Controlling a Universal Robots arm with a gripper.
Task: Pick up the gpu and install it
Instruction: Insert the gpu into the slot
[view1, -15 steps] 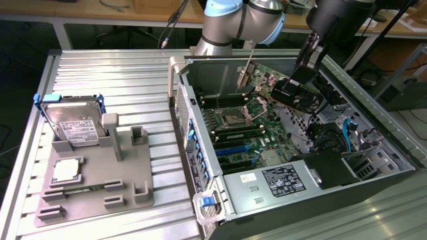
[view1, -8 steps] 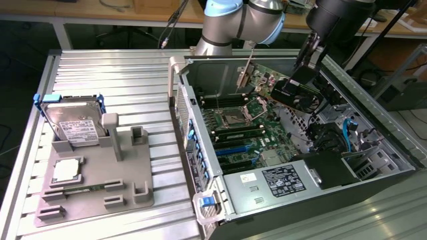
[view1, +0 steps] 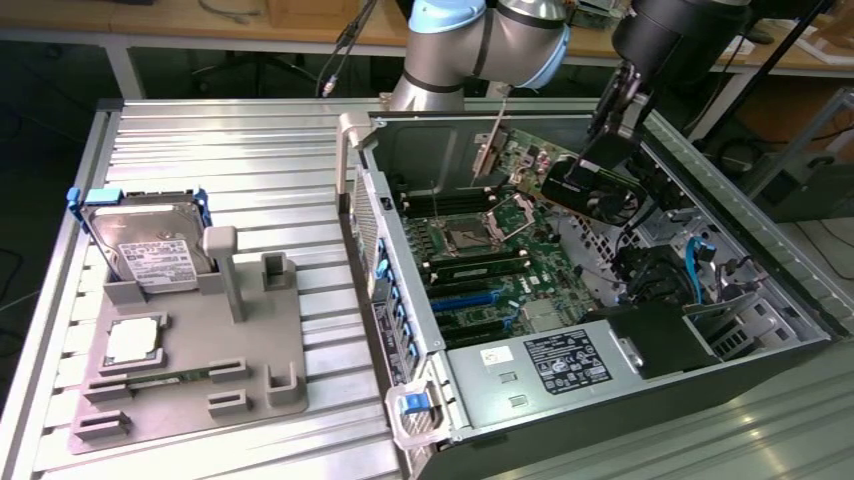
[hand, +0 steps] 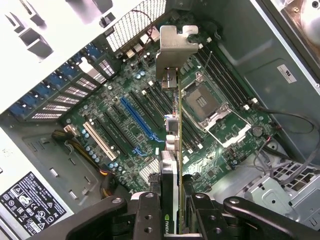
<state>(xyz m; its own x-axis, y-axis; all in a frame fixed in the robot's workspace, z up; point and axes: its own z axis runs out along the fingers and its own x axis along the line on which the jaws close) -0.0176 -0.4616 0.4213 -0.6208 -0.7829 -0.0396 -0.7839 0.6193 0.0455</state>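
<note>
Clamping fingers (hand: 149, 212) of the gripper (hand: 170, 205) on both faces of the gpu (hand: 171, 150), holding it edge-on inside the open case (view1: 427, 150), above the motherboard (hand: 125, 120) and not seated in any slot. Noting the silver bracket (hand: 176, 47) pointing toward the perforated rear wall. Seeing the hard drive (view1: 147, 240) on the worktop (view1: 227, 150), well apart at the exterior view's left. Judging the risks: tilting in the exterior view, so possibly missing the blue slot (hand: 142, 122) and scraping parts beside the CPU socket (hand: 205, 102); snagging the bracket on the rear wall; slipping under insertion pressure.
</note>
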